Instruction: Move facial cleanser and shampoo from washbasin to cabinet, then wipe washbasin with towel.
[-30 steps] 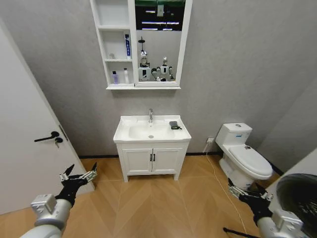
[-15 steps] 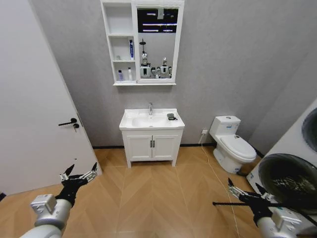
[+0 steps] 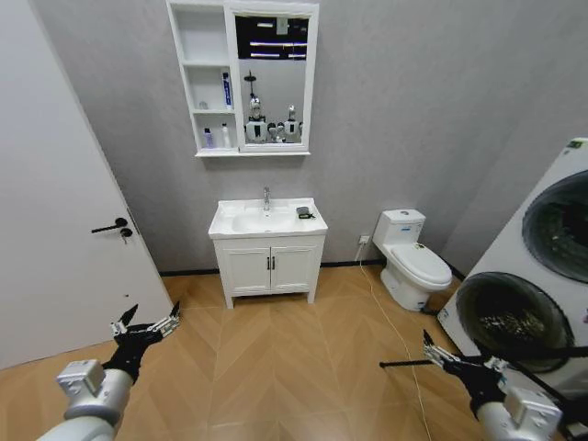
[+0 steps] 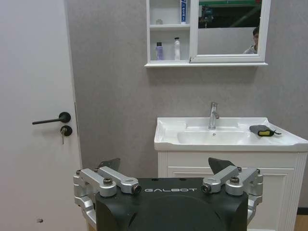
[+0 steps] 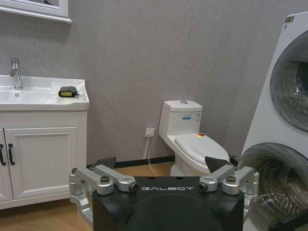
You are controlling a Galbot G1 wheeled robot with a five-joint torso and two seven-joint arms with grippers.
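Observation:
The white washbasin (image 3: 262,220) with a chrome tap stands far ahead against the grey wall, also in the wrist views (image 4: 231,137) (image 5: 38,98). The dark folded towel (image 3: 302,212) (image 4: 262,130) (image 5: 68,91) lies on its right rim. Above hangs the cabinet (image 3: 241,78) (image 4: 171,33). Its lowest shelf holds a purple bottle (image 4: 159,51) and a white bottle (image 4: 177,49), and a blue tube (image 4: 183,9) stands higher. I cannot tell which is the facial cleanser or the shampoo. My left gripper (image 3: 145,331) (image 4: 163,166) and right gripper (image 3: 459,358) (image 5: 160,163) hang open and empty, well above the floor.
A white door (image 3: 55,202) stands at the left. A toilet (image 3: 409,257) sits right of the vanity, and stacked washing machines (image 3: 533,285) stand at the far right. A cable (image 3: 390,312) trails across the wooden floor. A thin black rod (image 3: 404,365) lies by my right gripper.
The camera has pulled back from the wall, so the washbasin and cabinet look smaller and the washing machines show more. Both grippers keep their pose.

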